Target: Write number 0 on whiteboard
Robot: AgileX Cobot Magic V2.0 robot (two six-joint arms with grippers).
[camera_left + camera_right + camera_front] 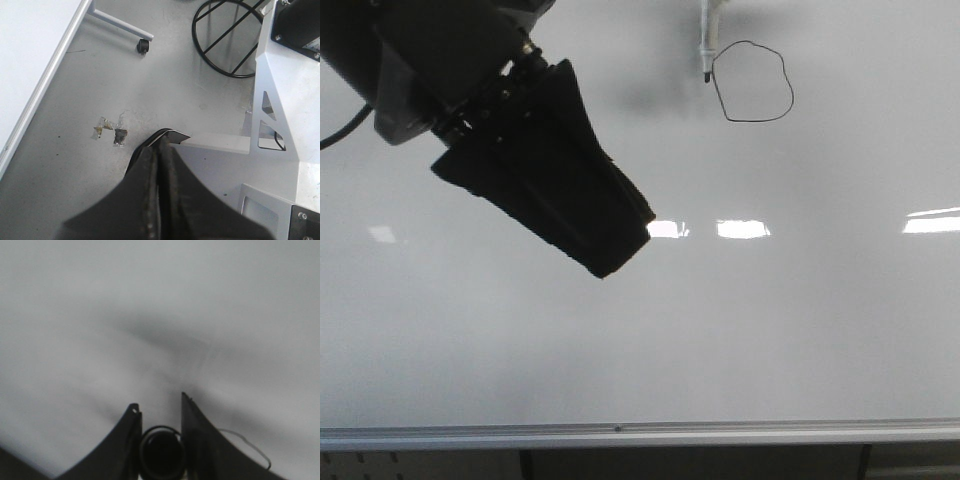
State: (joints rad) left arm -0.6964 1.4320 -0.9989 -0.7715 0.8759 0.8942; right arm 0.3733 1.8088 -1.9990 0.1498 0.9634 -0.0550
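The whiteboard (620, 340) fills the front view. The number 0 (752, 82) is a thin black closed loop at its upper right. A white marker (708, 45) with a black tip comes down from the top edge, its tip touching the loop's upper left. My right gripper (159, 407) is shut on the marker (161, 454), facing the board; a piece of the drawn line (245, 442) shows beside it. My left gripper (620, 245) is shut and empty, held in front of the board's upper left. In the left wrist view it (162, 142) points down at the floor.
The silver bottom rail (620, 433) runs along the board's lower edge. White light reflections (742, 229) lie on the board's middle. The left wrist view shows the board's edge (50, 75), a caster wheel (144, 47), a black wire ring (225, 40) and the robot's white base (285, 110).
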